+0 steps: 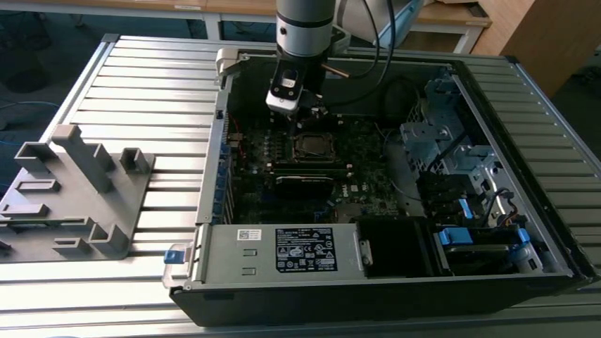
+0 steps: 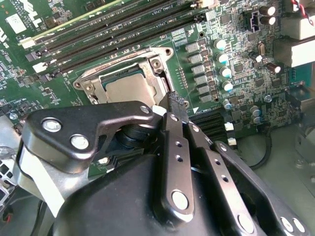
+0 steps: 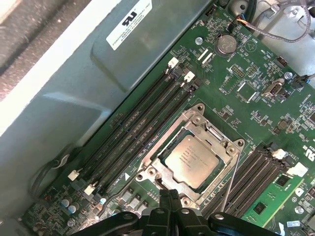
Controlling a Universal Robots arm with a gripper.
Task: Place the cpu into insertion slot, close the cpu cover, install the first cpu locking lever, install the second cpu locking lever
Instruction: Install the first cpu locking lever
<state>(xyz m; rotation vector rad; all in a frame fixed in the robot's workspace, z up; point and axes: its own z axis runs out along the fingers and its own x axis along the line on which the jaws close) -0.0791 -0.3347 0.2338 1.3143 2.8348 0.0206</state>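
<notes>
We found the cpu (image 3: 193,160) lying flat in the insertion slot (image 3: 150,171) of the green motherboard (image 3: 256,98), inside the open computer case (image 1: 376,296) on the slatted table (image 1: 141,84). The cpu cover (image 3: 219,133) looked lowered over it, with its silvery frame ringing the chip and the grey top showing through the window. Along one side of the socket a thin wire locking lever (image 3: 230,182) stood up off the board and did not appear to be latched.

The gripper (image 3: 170,196) hung just over the socket's edge. Its fingers were drawn together, and we could see nothing between them.

We judged the lever work to be the step in hand, with the chip seated and the cover down. To do it well, we thought the closed fingertips should bear on the lever's free end alone, never on the cover's frame or the chip. The push would need to go down and then sideways, so that the wire tucked under its catch. The wire looked springy and narrow, so we expected it could slip off the tips. A slow, steady press seemed wise, keeping clear of the memory slots (image 3: 138,137) and the small parts close by.
</notes>
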